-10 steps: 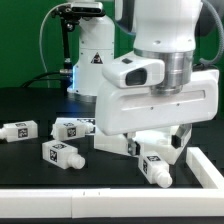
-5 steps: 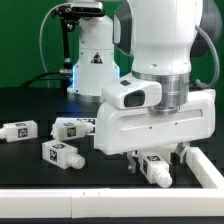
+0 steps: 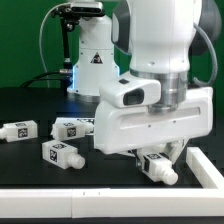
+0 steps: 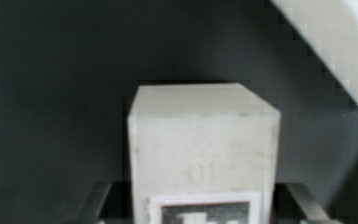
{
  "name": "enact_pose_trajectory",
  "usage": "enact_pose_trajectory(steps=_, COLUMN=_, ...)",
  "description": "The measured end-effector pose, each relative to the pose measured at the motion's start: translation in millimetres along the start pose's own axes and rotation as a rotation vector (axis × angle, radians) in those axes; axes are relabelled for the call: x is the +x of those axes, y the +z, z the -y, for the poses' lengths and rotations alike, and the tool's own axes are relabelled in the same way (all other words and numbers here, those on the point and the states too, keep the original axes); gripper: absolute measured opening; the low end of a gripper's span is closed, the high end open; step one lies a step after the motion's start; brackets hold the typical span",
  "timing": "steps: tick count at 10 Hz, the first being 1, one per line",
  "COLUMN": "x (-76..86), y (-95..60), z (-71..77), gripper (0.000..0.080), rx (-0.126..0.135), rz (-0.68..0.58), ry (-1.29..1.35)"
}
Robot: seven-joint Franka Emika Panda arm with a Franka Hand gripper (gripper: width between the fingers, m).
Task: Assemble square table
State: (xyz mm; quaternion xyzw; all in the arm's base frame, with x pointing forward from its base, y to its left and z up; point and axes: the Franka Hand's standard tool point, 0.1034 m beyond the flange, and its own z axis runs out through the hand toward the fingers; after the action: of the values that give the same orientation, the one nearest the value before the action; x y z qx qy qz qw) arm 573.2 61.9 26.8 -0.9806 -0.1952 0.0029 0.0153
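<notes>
My gripper (image 3: 160, 160) is low over the black table at the exterior view's right, its fingers on either side of a short white leg (image 3: 160, 168) with a black-and-white tag. In the wrist view the leg (image 4: 201, 130) fills the middle, and both fingers press against its sides near my gripper (image 4: 202, 208). The square top (image 3: 206, 166) lies just behind the leg, only its rim showing. It appears as a white edge in the wrist view (image 4: 336, 50). Three more tagged legs (image 3: 20, 130) (image 3: 75, 127) (image 3: 60, 153) lie at the left.
A long white bar (image 3: 100, 205) runs along the table's front edge. The white robot base with a triangle sticker (image 3: 90, 60) stands at the back, with cables behind it.
My gripper has come down a little over the right-hand leg and its fingers have closed against it. The leg has shifted slightly. The other legs have not moved.
</notes>
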Motion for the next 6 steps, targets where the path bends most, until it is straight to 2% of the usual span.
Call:
enact_pose_trajectory(steps=1, x=1.2, y=-16.9, z=-7.9, gripper=0.0277, rx=-0.009, rz=-0.015, ry=-0.089)
enact_pose_trajectory(steps=2, x=-7.6, y=-30.4, z=-7.8, gripper=0.0277, rx=-0.024, rz=-0.04, ry=-0.189)
enact_pose_trajectory(steps=3, x=-26.2, y=-38.6, z=-5.3, gripper=0.0277, rx=-0.026, rz=-0.037, ry=-0.261)
enact_pose_trajectory(steps=4, x=-36.2, y=-42.3, z=-2.5, gripper=0.0277, rx=-0.035, rz=-0.05, ry=-0.281)
enact_pose_trajectory(steps=6, x=-34.0, y=-38.5, z=-3.5, gripper=0.0278, rx=-0.033, rz=-0.046, ry=-0.279)
